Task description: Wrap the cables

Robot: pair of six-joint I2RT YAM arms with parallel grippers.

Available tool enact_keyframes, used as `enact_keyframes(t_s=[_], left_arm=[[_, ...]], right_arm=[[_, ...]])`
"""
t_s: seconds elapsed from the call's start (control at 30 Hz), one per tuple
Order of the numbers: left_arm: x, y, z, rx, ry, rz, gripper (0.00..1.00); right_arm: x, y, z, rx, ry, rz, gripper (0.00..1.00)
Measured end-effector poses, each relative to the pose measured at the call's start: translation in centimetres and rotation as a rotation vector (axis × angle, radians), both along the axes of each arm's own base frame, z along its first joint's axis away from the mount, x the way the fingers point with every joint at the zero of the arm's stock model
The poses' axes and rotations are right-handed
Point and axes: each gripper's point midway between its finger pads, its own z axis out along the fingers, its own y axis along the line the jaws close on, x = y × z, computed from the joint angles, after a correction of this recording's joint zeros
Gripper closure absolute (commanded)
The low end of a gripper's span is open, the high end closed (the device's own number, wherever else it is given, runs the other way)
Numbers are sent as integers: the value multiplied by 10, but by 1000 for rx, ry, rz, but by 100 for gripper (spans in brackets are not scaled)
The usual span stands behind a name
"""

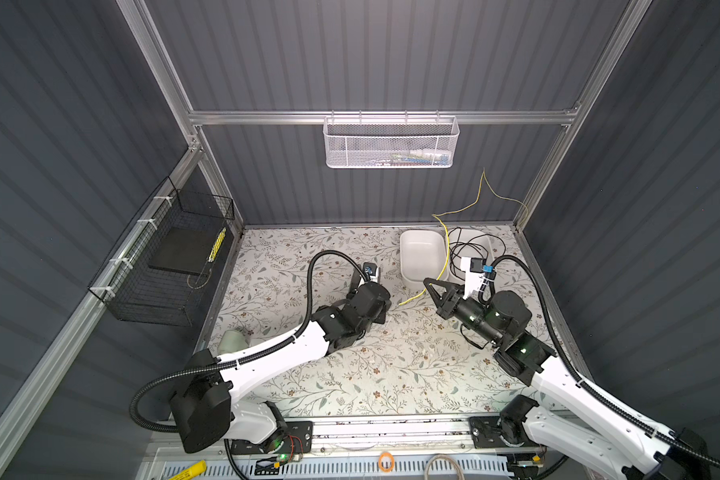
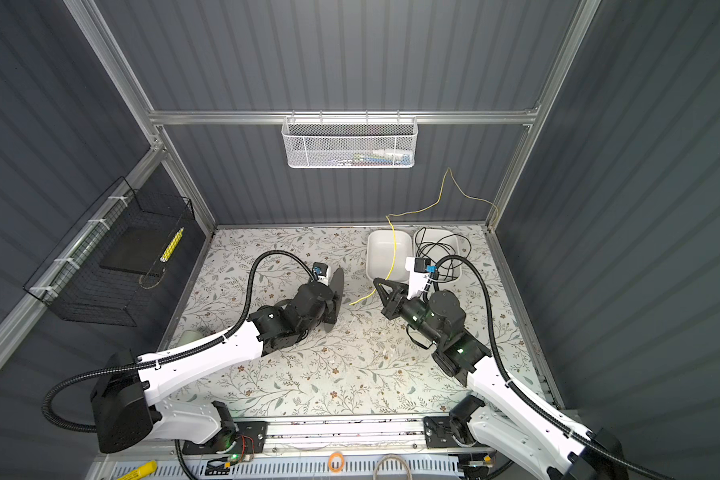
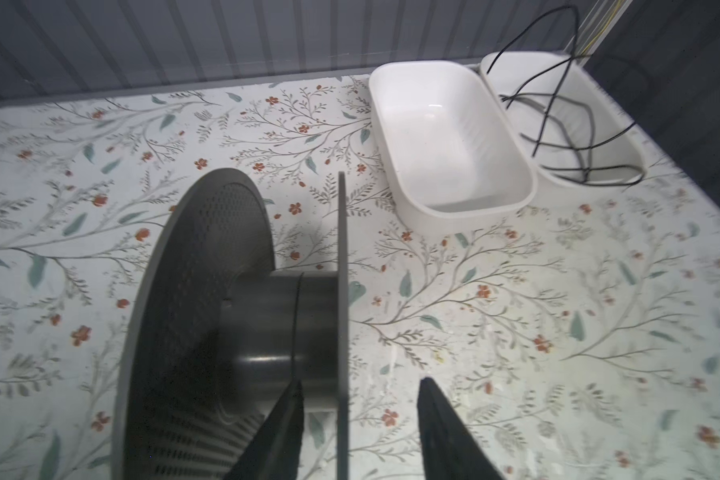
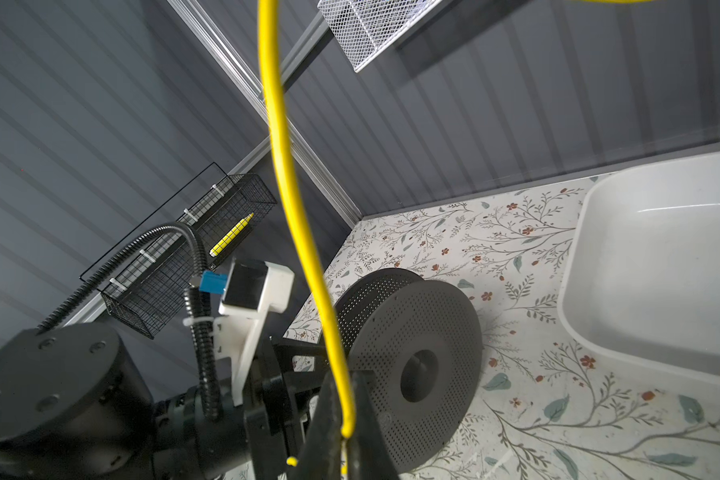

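Note:
A thin yellow cable loops up the back wall, crosses a white bin and ends loose above the table. My right gripper is shut on it near that end, and the wire rises from between its fingers. A dark grey perforated spool stands on edge on the floral table. My left gripper is open, its two fingers apart on either side of the spool's thin flange, without pinching it. In both top views that gripper is hidden under its wrist.
Two white bins stand at the back right: an empty one and one holding a tangled black cable. A white mesh basket hangs on the back rail. A black wire basket hangs on the left wall.

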Motion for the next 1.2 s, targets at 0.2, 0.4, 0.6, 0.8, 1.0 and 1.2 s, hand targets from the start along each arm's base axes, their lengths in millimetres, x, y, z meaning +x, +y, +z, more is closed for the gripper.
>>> enact_keyframes(t_s=[0.2, 0.4, 0.6, 0.8, 1.0, 1.2], left_arm=[[-15, 4, 79, -115, -79, -76, 39], [-7, 52, 95, -173, -83, -42, 38], [20, 84, 34, -245, 96, -44, 33], [8, 65, 8, -352, 195, -169, 33], [4, 60, 28, -436, 147, -243, 33], [5, 65, 24, -436, 152, -249, 33]], right_arm=[[9, 16, -17, -45, 48, 46, 100], [19, 48, -13, -97, 58, 133, 100], [30, 96, 3, -152, 46, 236, 100], [38, 128, -37, -246, 140, 296, 100], [49, 144, -69, -327, 209, 322, 100], [55, 153, -75, -347, 217, 342, 100]])
